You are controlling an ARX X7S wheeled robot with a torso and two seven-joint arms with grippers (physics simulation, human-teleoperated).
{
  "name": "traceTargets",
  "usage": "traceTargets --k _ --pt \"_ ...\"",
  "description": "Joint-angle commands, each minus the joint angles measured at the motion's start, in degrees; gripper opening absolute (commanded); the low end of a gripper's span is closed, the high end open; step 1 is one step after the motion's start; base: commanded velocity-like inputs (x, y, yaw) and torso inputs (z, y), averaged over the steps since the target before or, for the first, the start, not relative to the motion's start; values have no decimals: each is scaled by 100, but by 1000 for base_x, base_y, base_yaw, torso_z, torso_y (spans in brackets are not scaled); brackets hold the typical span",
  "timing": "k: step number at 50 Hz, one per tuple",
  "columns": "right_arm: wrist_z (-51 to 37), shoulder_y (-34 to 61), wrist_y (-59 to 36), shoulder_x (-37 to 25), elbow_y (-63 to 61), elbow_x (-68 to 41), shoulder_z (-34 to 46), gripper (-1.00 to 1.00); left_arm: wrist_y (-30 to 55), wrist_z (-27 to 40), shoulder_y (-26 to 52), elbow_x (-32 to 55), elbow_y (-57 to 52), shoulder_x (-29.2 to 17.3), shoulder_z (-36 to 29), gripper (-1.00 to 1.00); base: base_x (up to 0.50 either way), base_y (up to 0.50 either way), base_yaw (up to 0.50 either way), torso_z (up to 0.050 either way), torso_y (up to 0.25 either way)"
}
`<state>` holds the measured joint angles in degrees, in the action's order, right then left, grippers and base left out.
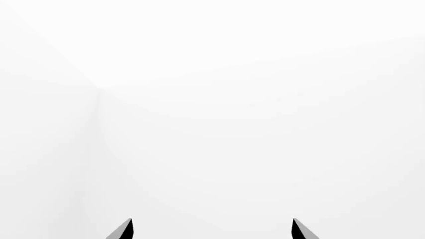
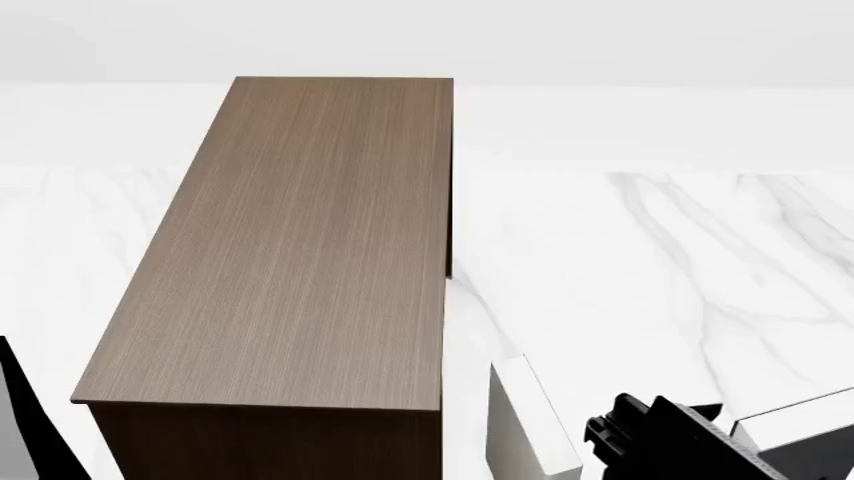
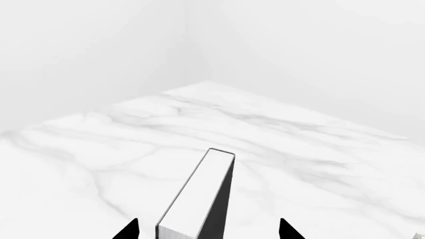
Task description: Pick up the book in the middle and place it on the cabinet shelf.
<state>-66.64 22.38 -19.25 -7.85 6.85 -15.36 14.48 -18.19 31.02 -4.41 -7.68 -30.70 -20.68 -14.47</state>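
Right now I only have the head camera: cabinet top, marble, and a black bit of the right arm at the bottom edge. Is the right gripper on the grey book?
Observer: Not closed on it. In the right wrist view the book stands on edge between the fingertips of the right gripper, with a gap on each side.
Operator: And the left gripper?
Observer: The left gripper is open with nothing between its fingertips, and it faces blank white walls.
Operator: Anything beyond the book?
Observer: Only the bare marble table shows past it in the right wrist view.
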Motion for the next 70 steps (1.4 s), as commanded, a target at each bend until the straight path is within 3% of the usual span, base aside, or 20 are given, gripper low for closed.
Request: traceTargets --k 1,70 --pt "186 30 153 110 265 93 -8 100 -34 -97 -28 -22 -24 83 143 100 0 0 0 0 0" --pt "710 473 1264 117 1926 -91 251 100 -20 34 1 -15 3 -28 59 100 0 0 0 0 0"
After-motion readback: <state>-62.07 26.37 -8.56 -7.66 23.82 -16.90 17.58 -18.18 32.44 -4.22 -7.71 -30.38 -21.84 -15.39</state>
